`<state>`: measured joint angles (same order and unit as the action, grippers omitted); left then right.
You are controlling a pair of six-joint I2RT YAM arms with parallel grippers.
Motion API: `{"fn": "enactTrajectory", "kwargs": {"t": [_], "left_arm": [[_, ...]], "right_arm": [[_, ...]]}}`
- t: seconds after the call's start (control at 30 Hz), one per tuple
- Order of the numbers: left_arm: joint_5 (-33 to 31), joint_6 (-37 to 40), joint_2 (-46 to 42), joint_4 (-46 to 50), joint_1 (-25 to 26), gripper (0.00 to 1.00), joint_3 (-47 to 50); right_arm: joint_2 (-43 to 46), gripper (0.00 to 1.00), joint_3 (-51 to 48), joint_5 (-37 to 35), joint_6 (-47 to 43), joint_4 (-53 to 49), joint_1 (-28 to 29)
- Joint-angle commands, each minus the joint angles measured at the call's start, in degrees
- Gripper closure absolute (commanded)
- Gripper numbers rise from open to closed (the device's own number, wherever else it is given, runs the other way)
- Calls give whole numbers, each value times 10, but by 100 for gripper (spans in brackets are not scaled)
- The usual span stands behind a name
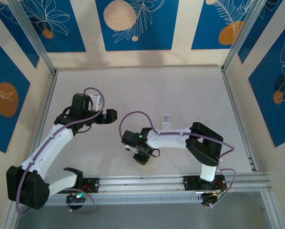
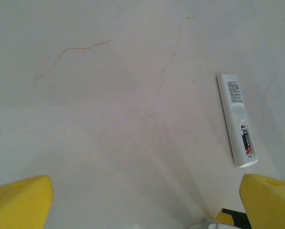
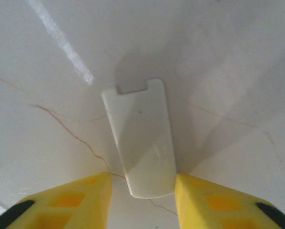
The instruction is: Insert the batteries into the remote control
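On the pale marbled desk point(image 1: 133, 86), our left end effector point(image 2: 145, 183) gapes wide, high up and well left of the slim white remote point(image 2: 234, 102). The right end effector point(image 3: 141, 176) brackets the white plastic battery cover point(image 3: 140, 129), but we cannot tell if it is clamped. The dark batteries point(image 2: 246, 140) look seated, so we should square the cover to the compartment, then slide it flat.

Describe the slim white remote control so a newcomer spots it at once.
On the pale veined table, look right of centre, just beyond the right arm. There lies the slim white remote control, back up. Unlike the flat white notched cover, it has a printed label and an open bay showing a dark battery.
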<state>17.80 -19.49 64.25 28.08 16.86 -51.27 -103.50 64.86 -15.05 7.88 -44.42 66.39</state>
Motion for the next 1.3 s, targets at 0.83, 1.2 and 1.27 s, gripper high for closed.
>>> {"fn": "enactTrajectory", "kwargs": {"t": [0.83, 1.2, 1.27], "left_arm": [[9, 3, 2, 1, -4, 0, 7], [1, 10, -4, 6, -4, 0, 6], [-2, 12, -8, 7, -4, 0, 6]], "right_arm": [[-32, 62, -7, 4, -2, -19, 7], [44, 69, -4, 12, 27, -9, -8], [80, 69, -15, -4, 49, -5, -21]]}}
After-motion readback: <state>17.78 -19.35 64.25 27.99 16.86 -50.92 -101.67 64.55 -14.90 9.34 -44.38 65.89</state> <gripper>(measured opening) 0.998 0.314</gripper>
